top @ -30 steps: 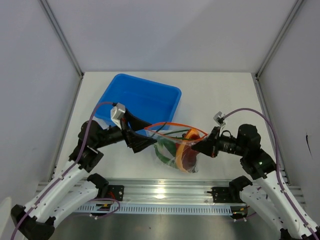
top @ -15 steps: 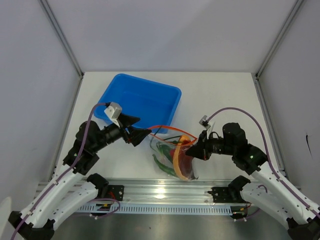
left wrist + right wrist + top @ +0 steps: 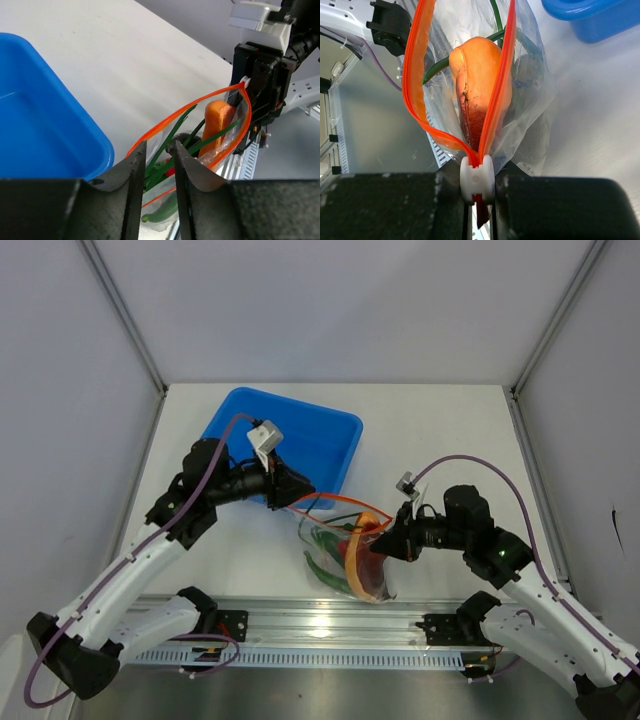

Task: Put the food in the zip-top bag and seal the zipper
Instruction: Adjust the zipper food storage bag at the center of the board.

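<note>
The zip-top bag (image 3: pixel 335 545) stands on the table between my arms, its mouth gaping. Inside is the food: a large orange and purple-red slice (image 3: pixel 477 85), green stems (image 3: pixel 170 140), a green pod (image 3: pixel 161 212) and a bit of red chili (image 3: pixel 171 171). The zipper (image 3: pixel 335 498) is the orange-red strip around the mouth. My right gripper (image 3: pixel 477 172) is shut on the zipper's white slider (image 3: pixel 477 182) at the bag's right end (image 3: pixel 385 540). My left gripper (image 3: pixel 157 145) hovers at the mouth's left end (image 3: pixel 300 497). Its jaws are narrowed to a small gap, through which the bag shows.
A blue tray (image 3: pixel 290 435) sits just behind my left gripper, with its near corner (image 3: pixel 75 145) close beside the left finger. The metal rail (image 3: pixel 320 625) runs along the table's near edge under the bag. Grey walls enclose the table on three sides.
My left arm has shifted slightly back at the bag mouth's left end, and its jaws have narrowed from wide open. My right gripper first pulled the slider left, then held still.
</note>
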